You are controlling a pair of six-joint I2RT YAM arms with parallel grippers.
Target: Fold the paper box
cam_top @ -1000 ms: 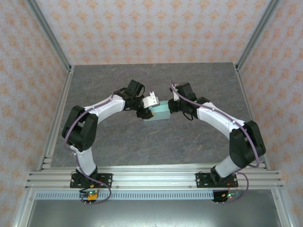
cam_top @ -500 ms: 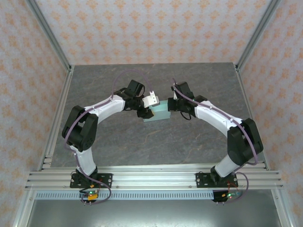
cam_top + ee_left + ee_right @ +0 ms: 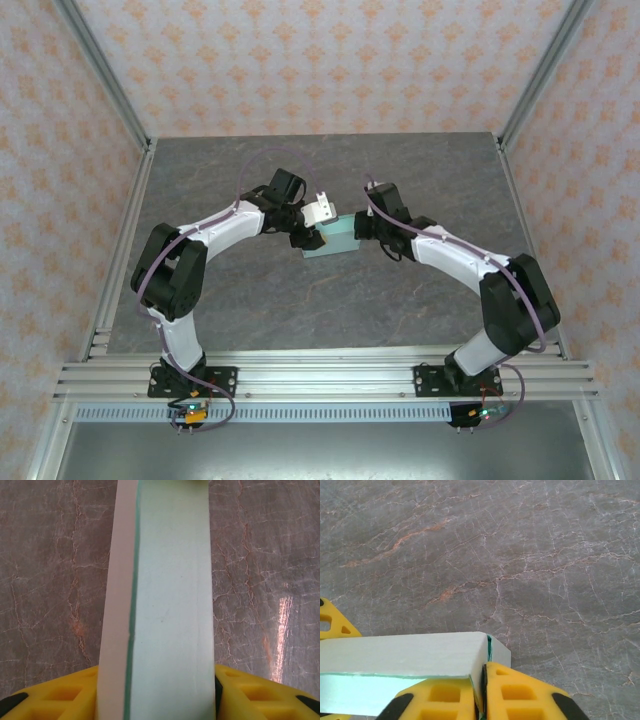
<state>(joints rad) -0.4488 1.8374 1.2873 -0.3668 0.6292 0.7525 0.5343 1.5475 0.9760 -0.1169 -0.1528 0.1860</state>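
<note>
The pale mint-green paper box (image 3: 337, 238) hangs just above the table's middle, held between both arms as a small rectangular shape. My left gripper (image 3: 312, 236) grips its left end. In the left wrist view the box (image 3: 172, 605) fills the gap between the yellow fingers (image 3: 65, 697), with a paler strip along its left side. My right gripper (image 3: 363, 228) is at the box's right end. There its yellow fingers (image 3: 525, 695) are pressed together on a thin end wall of the box (image 3: 405, 655) at its corner.
The grey marbled table (image 3: 300, 300) lies beneath the box. Aluminium posts (image 3: 100, 70) and patterned walls close in the left, right and back sides. The arm bases stand on the rail (image 3: 320, 380) at the near edge.
The right arm has shifted a little left toward the box, with its wrist turning slightly. The left arm and the box have stayed almost still.
</note>
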